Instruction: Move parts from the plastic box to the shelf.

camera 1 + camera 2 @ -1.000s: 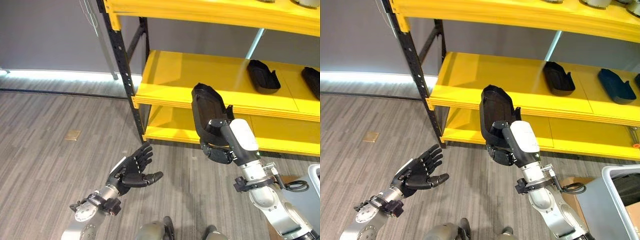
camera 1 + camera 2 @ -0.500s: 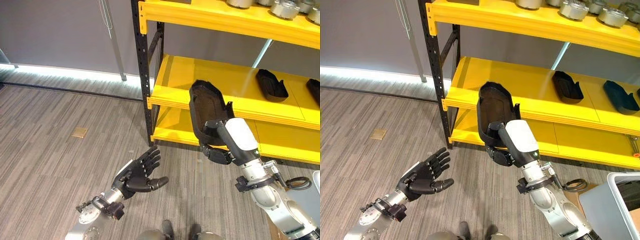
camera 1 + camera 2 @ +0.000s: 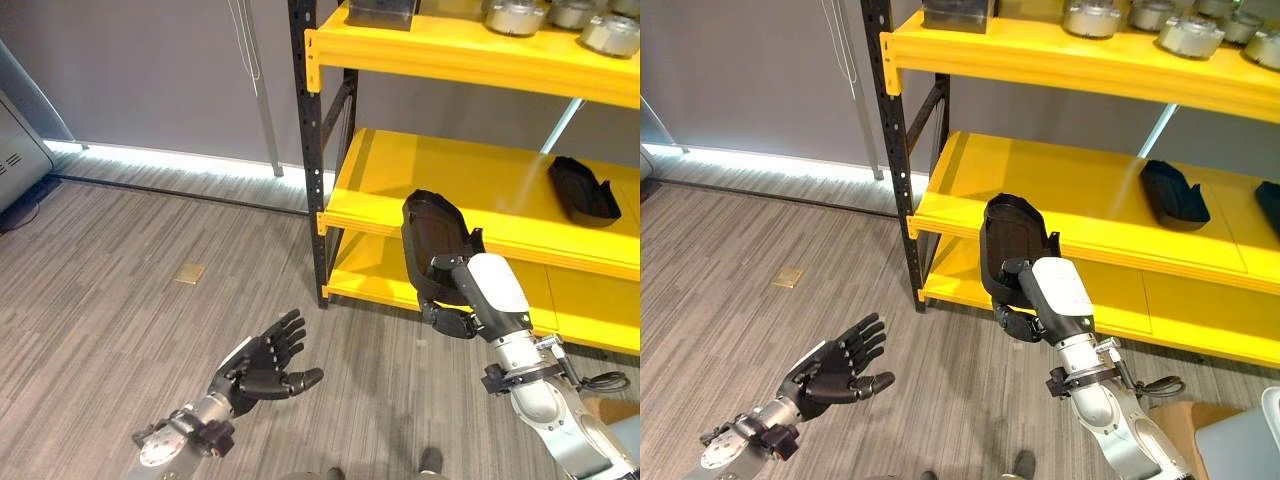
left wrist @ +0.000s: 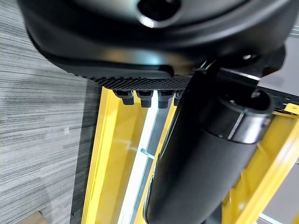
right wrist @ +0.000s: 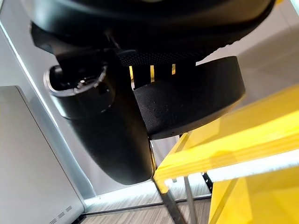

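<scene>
Right hand is curled round a black tray-shaped part, holding it upright just short of the front edge of the yellow shelf — the middle level behind it lies bare near the black corner post. Another black part rests further along. Left hand hovers open, fingers spread, over the grey floor.

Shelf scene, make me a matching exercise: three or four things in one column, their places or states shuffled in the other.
1. black part
2. left hand
3. metal cans
4. second black part

A. top yellow shelf
B. lying on the middle shelf
C. open, above the floor
D. held in the right hand

Pairs: 1-D, 2-C, 3-A, 4-B
</scene>
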You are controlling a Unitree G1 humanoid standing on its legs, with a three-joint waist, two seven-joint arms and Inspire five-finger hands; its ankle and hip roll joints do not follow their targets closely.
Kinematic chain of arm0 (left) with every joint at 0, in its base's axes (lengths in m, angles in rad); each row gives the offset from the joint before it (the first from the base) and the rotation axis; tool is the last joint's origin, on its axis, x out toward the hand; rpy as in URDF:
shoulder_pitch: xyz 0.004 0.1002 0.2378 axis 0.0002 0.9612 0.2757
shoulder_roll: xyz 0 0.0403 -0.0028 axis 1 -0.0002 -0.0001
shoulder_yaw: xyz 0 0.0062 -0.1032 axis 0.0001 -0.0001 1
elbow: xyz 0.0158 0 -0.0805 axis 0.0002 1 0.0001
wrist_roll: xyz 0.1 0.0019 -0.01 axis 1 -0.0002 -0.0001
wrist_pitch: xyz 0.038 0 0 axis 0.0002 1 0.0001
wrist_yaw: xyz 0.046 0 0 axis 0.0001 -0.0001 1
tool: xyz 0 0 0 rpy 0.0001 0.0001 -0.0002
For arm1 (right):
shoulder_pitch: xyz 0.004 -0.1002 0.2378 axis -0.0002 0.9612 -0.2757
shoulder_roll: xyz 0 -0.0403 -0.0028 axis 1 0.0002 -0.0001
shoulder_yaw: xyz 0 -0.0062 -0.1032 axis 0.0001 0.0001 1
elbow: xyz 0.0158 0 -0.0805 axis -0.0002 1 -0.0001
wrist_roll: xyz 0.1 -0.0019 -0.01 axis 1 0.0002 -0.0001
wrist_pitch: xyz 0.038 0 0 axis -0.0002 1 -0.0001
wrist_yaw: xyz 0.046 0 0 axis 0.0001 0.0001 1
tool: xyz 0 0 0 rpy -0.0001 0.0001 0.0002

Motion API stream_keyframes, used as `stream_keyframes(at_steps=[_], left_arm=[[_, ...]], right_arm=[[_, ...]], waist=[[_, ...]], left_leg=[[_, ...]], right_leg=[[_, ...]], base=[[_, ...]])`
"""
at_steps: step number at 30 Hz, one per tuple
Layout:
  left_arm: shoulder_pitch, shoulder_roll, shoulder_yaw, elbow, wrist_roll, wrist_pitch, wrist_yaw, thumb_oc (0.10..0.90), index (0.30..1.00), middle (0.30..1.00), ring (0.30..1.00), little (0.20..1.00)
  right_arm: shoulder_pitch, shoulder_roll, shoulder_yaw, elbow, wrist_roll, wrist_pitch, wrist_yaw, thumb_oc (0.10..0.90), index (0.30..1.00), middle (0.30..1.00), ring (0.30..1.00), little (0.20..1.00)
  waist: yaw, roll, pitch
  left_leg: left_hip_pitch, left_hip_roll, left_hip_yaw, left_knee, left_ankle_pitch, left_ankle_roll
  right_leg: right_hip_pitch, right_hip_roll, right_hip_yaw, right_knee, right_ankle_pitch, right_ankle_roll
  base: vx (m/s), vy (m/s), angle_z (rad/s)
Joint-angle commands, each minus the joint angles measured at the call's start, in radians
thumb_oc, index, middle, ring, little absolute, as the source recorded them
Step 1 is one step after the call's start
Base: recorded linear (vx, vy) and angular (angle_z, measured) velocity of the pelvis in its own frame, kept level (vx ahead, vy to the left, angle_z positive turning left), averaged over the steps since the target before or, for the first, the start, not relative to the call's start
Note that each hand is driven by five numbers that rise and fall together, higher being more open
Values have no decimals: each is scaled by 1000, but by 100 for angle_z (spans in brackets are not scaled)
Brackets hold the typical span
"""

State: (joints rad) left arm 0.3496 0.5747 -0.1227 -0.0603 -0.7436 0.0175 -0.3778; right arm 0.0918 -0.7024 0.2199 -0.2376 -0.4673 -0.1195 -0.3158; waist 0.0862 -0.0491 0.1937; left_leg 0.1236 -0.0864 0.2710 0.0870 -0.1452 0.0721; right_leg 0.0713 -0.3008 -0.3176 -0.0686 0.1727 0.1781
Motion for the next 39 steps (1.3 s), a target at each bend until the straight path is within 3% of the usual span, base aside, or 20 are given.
stream_keyframes(at_steps=[1,5,8,10,14,16,17,18,20,21,22,24,26,27,28,30,31,33,36,39], left_arm=[[-35,2,10,-181,-53,-48,-47,900,1000,1000,1000,1000],[-25,3,11,-189,-64,-51,-43,900,1000,1000,1000,1000],[-64,-2,-5,-163,-72,-63,-31,900,1000,1000,1000,1000],[-82,-5,-17,-158,-66,-59,-18,900,1000,1000,1000,1000],[-99,-14,-32,-144,-47,-59,12,900,1000,1000,1000,1000],[-104,-19,-30,-140,-45,-67,21,900,1000,1000,1000,1000],[-105,-21,-23,-143,-38,-69,28,900,1000,1000,1000,1000],[-105,-21,-21,-144,-36,-67,30,900,1000,1000,1000,1000],[-109,-10,-6,-150,-21,-52,44,900,1000,1000,1000,1000],[-110,-8,-3,-151,-19,-52,46,900,1000,1000,1000,1000],[-109,2,7,-153,-24,-54,46,900,1000,1000,1000,1000],[-103,7,17,-152,-32,-61,40,900,1000,1000,1000,1000],[-97,10,29,-159,-38,-63,34,900,1000,1000,1000,1000],[-89,5,37,-158,-44,-80,23,900,1000,1000,1000,1000],[-89,5,37,-158,-45,-82,21,900,1000,1000,1000,1000],[-83,-13,32,-156,-58,-103,11,900,1000,1000,1000,1000],[-83,-14,32,-155,-59,-104,11,900,1000,1000,1000,1000],[-82,-19,27,-154,-52,-128,32,900,1000,1000,1000,1000],[-67,-20,39,-150,-93,-132,43,900,1000,1000,1000,1000],[-33,-17,64,-144,-83,-141,24,900,1000,1000,1000,1000]], right_arm=[[-163,-47,-91,-48,31,-1,-127,400,300,300,300,300],[-181,-67,-82,-48,23,30,-131,400,300,300,300,300],[-209,-88,-67,-23,17,56,-143,400,300,300,300,300],[-210,-95,-70,-11,19,57,-155,400,300,300,300,300],[-203,-95,-79,2,24,62,-174,400,300,300,300,300],[-208,-89,-72,14,34,48,-190,400,300,300,300,300],[-213,-76,-67,24,35,30,-205,400,300,300,300,300],[-214,-73,-67,25,35,28,-206,400,300,300,300,300],[-205,-59,-80,8,25,17,-203,400,300,300,300,300],[-202,-57,-83,2,20,16,-205,400,300,300,300,300],[-192,-47,-90,-14,1,13,-200,400,300,300,300,300],[-188,-40,-91,-17,-7,-1,-194,400,300,300,300,300],[-185,-36,-87,-23,-26,-14,-182,400,300,300,300,300],[-195,-44,-70,-25,-51,-32,-177,400,300,300,300,300],[-196,-45,-69,-24,-53,-34,-177,400,300,300,300,300],[-227,-65,-46,-17,-90,-54,-167,400,300,300,300,300],[-230,-67,-45,-15,-90,-56,-167,400,300,300,300,300],[-268,-93,-18,-15,-103,-74,-146,400,300,300,300,300],[-274,-115,-9,-44,-96,-95,-103,400,300,300,300,300],[-258,-139,-13,-68,-91,-123,-90,400,300,300,300,300]], waist=[[0,-7,-63],[-3,-2,-76],[-21,9,-83],[-31,9,-85],[-37,8,-83],[-31,17,-77],[-31,28,-73],[-32,28,-72],[-43,38,-72],[-44,39,-72],[-42,47,-71],[-36,53,-70],[-27,57,-67],[-4,57,-62],[-3,58,-62],[26,57,-61],[27,57,-61],[35,56,-58],[35,50,-49],[50,49,-40]], left_leg=[[17,241,137,87,-49,-91],[15,291,161,152,-77,-121],[-21,389,224,300,8,-179],[-36,428,253,366,54,-205],[-69,437,274,457,93,-225],[-88,375,248,428,60,-201],[-74,319,233,363,37,-180],[-69,311,232,349,35,-176],[-26,248,217,159,-2,-145],[-18,236,213,129,-6,-140],[-6,209,177,22,7,-131],[7,198,150,-51,38,-130],[3,205,122,-96,78,-141],[-34,232,103,-144,169,-160],[-34,234,102,-148,174,-162],[-99,296,85,-162,254,-196],[-102,300,86,-163,258,-198],[-142,358,116,-163,307,-221],[-156,386,103,-160,318,-239],[-147,378,86,-157,307,-230]], right_leg=[[-60,21,-46,93,-96,-4],[-33,61,-62,70,-129,-32],[-15,112,-92,50,-164,-91],[-8,130,-101,42,-178,-112],[11,153,-120,6,-177,-134],[1,152,-116,4,-158,-119],[-22,145,-112,13,-136,-100],[-25,142,-112,15,-133,-96],[-63,119,-113,49,-105,-62],[-68,115,-113,54,-101,-56],[-88,112,-102,79,-99,-40],[-93,116,-95,92,-106,-32],[-83,124,-84,96,-123,-34],[-45,138,-84,71,-140,-59],[-41,139,-84,68,-141,-60],[32,150,-80,31,-177,-75],[35,151,-81,29,-178,-77],[70,151,-102,24,-201,-85],[98,154,-86,45,-240,-91],[103,163,-85,102,-283,-106]], base=[[393,-216,-2],[356,-207,-2],[265,-264,2],[167,-198,6],[111,-177,1],[40,-46,6],[48,-21,4],[59,23,2],[73,96,8],[114,138,19],[88,87,21],[98,74,22],[64,55,9],[0,46,-6],[17,105,-16],[68,124,-27],[66,118,-34],[153,173,-33],[238,205,-22],[245,256,-27]])
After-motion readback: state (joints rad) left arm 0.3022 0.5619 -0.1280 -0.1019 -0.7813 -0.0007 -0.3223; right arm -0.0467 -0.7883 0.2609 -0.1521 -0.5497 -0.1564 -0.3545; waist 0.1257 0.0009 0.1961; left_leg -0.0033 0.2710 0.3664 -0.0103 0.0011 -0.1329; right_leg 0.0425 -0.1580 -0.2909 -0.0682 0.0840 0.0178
